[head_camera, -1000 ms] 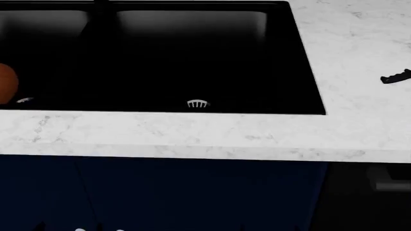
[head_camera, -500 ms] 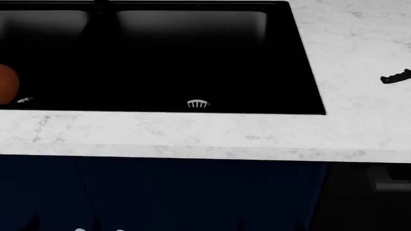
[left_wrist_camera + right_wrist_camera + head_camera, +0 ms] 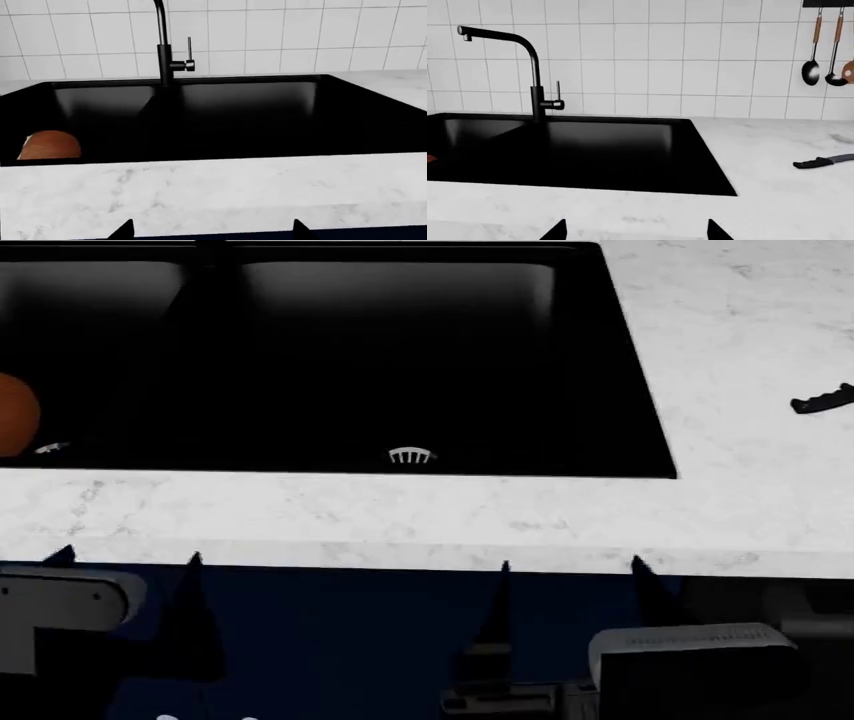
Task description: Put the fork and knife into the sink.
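Note:
The sink [image 3: 400, 350] is a large black basin with a silver drain strainer [image 3: 411, 456]. On the white counter to its right lies the knife [image 3: 821, 400], black handle showing; the right wrist view shows it too, the knife [image 3: 820, 161] with its grey blade pointing away from the sink [image 3: 594, 150]. The fork is out of view. My left gripper [image 3: 128, 558] and right gripper [image 3: 571, 564] both stand open and empty, low in front of the counter's front edge. The left wrist view faces the sink [image 3: 220, 120] over that edge.
An orange round object [image 3: 14, 415] sits in the sink's left part, next to a small silver piece [image 3: 51, 448]. A black faucet [image 3: 534, 75] stands behind the sink. Ladles [image 3: 820, 45] hang on the tiled wall. Dark blue cabinet fronts [image 3: 347, 640] lie below the counter.
Both grippers have come up into the head view from below; before, only their fingertips showed at the bottom edge. The knife and the orange object have not moved.

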Robot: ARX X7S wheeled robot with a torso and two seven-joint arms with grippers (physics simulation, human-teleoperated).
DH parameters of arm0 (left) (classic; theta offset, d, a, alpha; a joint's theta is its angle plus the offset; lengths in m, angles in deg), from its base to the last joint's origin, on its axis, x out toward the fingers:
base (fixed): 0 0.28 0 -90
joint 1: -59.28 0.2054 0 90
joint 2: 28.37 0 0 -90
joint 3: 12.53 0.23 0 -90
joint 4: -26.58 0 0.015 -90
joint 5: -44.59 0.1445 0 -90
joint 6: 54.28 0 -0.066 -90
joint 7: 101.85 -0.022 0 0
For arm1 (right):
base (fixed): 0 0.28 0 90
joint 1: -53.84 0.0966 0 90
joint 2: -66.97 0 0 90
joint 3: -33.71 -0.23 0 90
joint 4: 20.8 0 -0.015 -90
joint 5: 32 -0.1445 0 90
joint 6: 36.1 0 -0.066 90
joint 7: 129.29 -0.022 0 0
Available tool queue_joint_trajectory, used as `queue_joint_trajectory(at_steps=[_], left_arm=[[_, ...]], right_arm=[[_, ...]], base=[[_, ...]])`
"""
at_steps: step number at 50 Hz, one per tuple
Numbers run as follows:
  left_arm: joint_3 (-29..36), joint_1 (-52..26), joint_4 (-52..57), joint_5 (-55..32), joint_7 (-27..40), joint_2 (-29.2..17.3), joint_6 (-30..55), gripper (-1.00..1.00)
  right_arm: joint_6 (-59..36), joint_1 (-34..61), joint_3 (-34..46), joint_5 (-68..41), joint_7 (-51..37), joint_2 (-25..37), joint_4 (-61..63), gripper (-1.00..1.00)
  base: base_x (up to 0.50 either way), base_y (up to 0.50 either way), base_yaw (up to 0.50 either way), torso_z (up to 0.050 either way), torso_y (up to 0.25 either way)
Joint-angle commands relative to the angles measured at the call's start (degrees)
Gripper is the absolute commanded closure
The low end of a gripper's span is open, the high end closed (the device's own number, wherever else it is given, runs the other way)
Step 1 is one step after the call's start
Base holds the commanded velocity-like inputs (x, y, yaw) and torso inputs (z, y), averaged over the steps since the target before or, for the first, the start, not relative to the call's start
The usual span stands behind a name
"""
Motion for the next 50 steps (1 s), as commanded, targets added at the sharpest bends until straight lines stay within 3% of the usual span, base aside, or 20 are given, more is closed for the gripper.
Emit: queue_joint_trajectory(at_steps=[1, 15, 21, 27, 50], left_arm=[[-1.59, -13.85, 6.92, -3.49, -2.18, -0.04, 20.38, -1.0], [-5.31, -30.63, -3.56, -4.34, -1.43, -0.37, 26.63, -1.0], [-6.3, -34.81, -8.46, -4.09, -0.83, -0.26, 26.71, -1.0], [-7.08, -36.17, -9.99, -4.34, -0.57, -0.23, 26.89, -1.0], [-6.66, -35.71, -10.45, -5.2, -0.16, -0.4, 25.1, -1.0]], right_arm=[[-20.83, 11.52, -3.5, -6.19, 0.32, 1.29, 10.27, -1.0], [-38.4, 30.84, -7.76, -10.98, -2.06, 2.29, 6.62, -1.0], [-40.53, 34.96, -8.46, -10.74, -3.27, 2.53, 4.81, -1.0], [-43.52, 37.28, -8.22, -11.31, -3.65, 3.35, 5.27, -1.0], [-44.93, 36.23, -8.76, -13.25, -3.34, 4.07, 7.03, -1.0]], base=[[0.0, 0.0, 0.0, 0.0, 0.0], [0.0, 0.0, 0.0, 0.0, 0.0], [0.0, 0.0, 0.0, 0.0, 0.0], [0.0, -0.04, 0.0, 0.0, 0.0], [0.0, -0.5, 0.0, 0.0, 0.0]])
